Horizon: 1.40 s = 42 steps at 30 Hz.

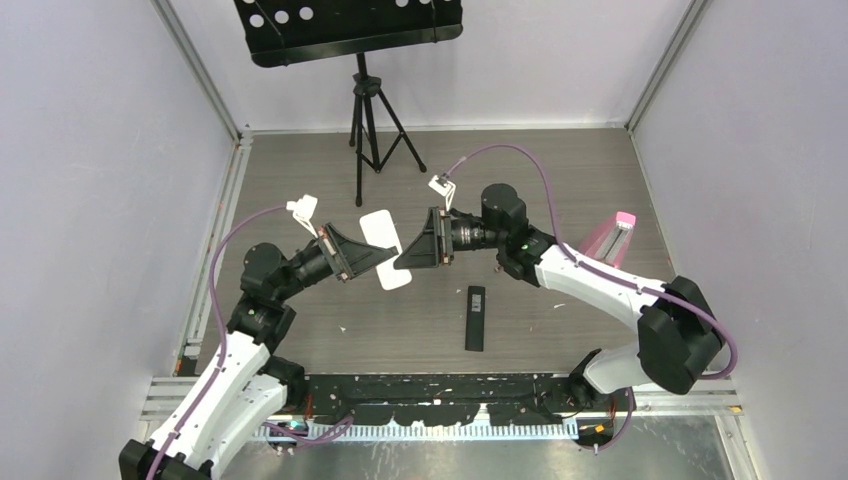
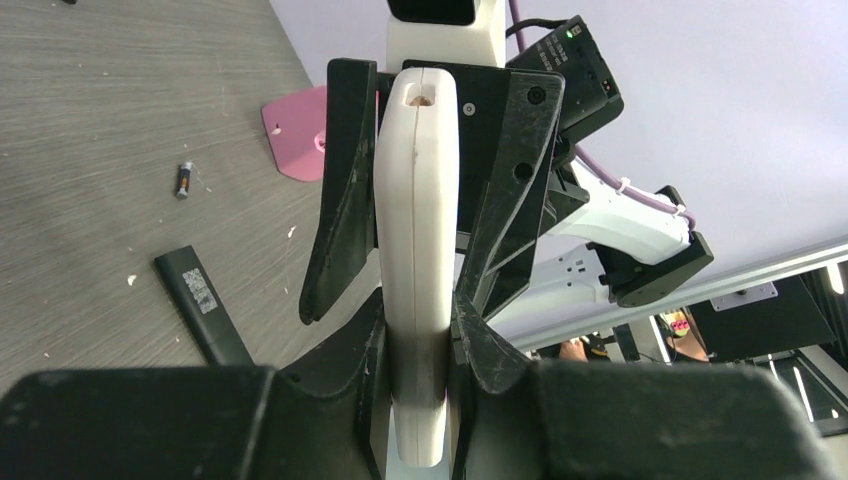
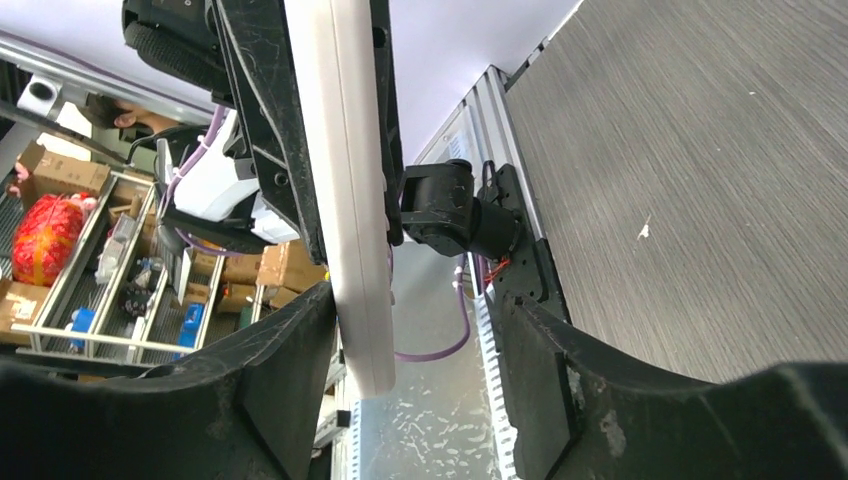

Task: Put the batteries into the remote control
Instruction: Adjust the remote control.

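Holding the white remote control point(image 2: 415, 200) up in the air, the left pincer point(image 2: 420, 330) is pinched on its two flat faces. The right pincer point(image 3: 415, 320) comes at the white remote from the opposite side with its fingers spread: one lies along a face and the other stands off with a clear gap.

On the worktop point(image 1: 560, 190) below the white remote, toward the right arm's side, lies a black remote point(image 1: 475, 318). Farther out that way are one dark battery point(image 2: 184, 180) and a pink stand point(image 2: 295, 140). No other batteries show.

The step looks like taking a second hold so the battery cover can be worked off, though which face carries the cover is not plain from these angles. To do it well, the right pincer should close slowly and squarely, so the free finger meets the face flat and does not twist the white remote out of the left pincer's hold. The left clamp should hold firm, away from any seam.
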### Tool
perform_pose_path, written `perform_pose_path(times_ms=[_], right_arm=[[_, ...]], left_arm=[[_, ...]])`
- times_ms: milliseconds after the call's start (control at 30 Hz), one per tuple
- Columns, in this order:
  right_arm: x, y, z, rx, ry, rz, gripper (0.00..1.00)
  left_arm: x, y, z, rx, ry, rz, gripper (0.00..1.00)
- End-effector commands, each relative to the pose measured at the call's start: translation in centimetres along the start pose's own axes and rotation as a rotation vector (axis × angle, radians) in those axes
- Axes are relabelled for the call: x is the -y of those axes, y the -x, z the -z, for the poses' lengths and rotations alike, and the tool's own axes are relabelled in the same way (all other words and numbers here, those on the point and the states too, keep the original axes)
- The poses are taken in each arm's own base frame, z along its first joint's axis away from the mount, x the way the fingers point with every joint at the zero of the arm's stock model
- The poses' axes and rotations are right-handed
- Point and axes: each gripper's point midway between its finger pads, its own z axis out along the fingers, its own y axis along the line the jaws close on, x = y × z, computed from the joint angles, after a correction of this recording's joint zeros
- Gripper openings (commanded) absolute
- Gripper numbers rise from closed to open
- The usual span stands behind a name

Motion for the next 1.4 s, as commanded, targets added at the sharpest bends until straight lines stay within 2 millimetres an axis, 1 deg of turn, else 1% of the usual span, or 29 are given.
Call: perform_pose_path(times_ms=[0,167,233,267,367,533,633,733,767,833,967,1033,1067,1100,1167,1200,1267,1300,1367], right_arm=[[-2.3,-0.1,-0.7,-0.048,0.086,0.08,0.64],[-3.5,-0.8,-2.0,-0.07,0.154,0.063,0.63],[-3.6,-0.7,-2.2,-0.06,0.161,0.052,0.61],[-3.6,-0.7,-2.3,-0.055,0.161,0.048,0.59],[-3.3,-0.4,-2.5,-0.035,0.156,0.037,0.45],[-3.4,0.2,-2.7,0.002,0.163,0.026,0.37],[-3.2,0.4,-2.8,0.014,0.162,0.01,0.26],[-3.0,0.5,-2.9,0.028,0.16,-0.015,0.05],[-2.9,0.5,-2.9,0.031,0.155,-0.019,0.01],[-2.6,0.6,-2.9,0.039,0.138,-0.029,0.01],[-1.6,0.5,-2.9,0.049,0.081,-0.033,0.0],[-1.1,0.4,-2.8,0.053,0.052,-0.032,0.0],[-0.8,0.4,-2.8,0.053,0.034,-0.033,0.0],[-0.3,0.3,-2.7,0.057,0.002,-0.041,0.0],[0.7,0.3,-2.6,0.059,-0.054,-0.045,0.0],[1.2,0.3,-2.5,0.062,-0.083,-0.044,0.0],[2.7,0.2,-2.2,0.064,-0.173,-0.049,0.0],[3.6,0.3,-2.0,0.068,-0.232,-0.049,0.0],[6.5,0.3,-1.2,0.062,-0.398,-0.038,0.0]], left_arm=[[4.0,1.4,0.1,0.021,-0.117,-0.103,0.0],[3.7,1.5,0.0,0.029,-0.107,-0.098,0.0],[3.5,1.4,0.0,0.028,-0.104,-0.095,0.0],[3.6,1.4,0.0,0.027,-0.105,-0.095,0.0],[3.7,1.3,0.1,0.025,-0.108,-0.097,0.0],[3.7,1.0,0.4,0.015,-0.105,-0.099,0.0],[3.8,0.9,0.5,0.018,-0.104,-0.1,0.0],[3.6,1.1,0.5,0.026,-0.09,-0.099,0.0],[3.4,1.1,0.4,0.027,-0.077,-0.099,0.02],[2.9,1.2,0.4,0.032,-0.048,-0.102,0.08],[1.7,1.7,0.6,0.06,0.035,-0.124,0.3],[0.8,2.2,0.8,0.085,0.098,-0.135,0.5],[0.3,2.4,1.0,0.096,0.132,-0.139,0.57],[-0.4,2.5,1.2,0.103,0.169,-0.15,0.67],[-1.6,2.8,1.6,0.121,0.249,-0.154,0.82],[-2.4,2.9,1.9,0.124,0.293,-0.153,0.87],[-3.5,3.1,2.5,0.137,0.369,-0.165,0.93],[-4.5,3.3,3.0,0.148,0.427,-0.162,0.96],[-6.3,3.5,4.3,0.164,0.551,-0.16,0.99]])
